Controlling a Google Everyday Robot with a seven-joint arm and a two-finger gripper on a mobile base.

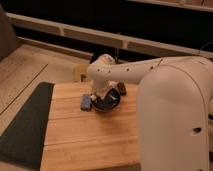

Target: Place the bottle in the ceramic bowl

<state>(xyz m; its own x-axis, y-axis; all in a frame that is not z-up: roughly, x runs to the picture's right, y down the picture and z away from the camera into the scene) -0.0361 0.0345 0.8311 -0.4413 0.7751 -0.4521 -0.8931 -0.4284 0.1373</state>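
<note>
Camera view: your gripper (103, 98) down over ceramic bowl (111, 101) on wooden table (85, 135); finger state hidden from you, cannot tell. Bottle not visible. Blue-grey block (86, 102) just left of bowl, black block (121, 89) behind.

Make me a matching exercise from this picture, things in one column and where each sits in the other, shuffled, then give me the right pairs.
Things
1. ceramic bowl
2. blue-grey block
3. dark mat
4. gripper

Places
A. lying along the wooden table's left side
B. at the end of the white arm, down over the bowl
C. on the table, partly hidden under the arm
D. just left of the bowl

Pairs: 1-C, 2-D, 3-A, 4-B
</note>
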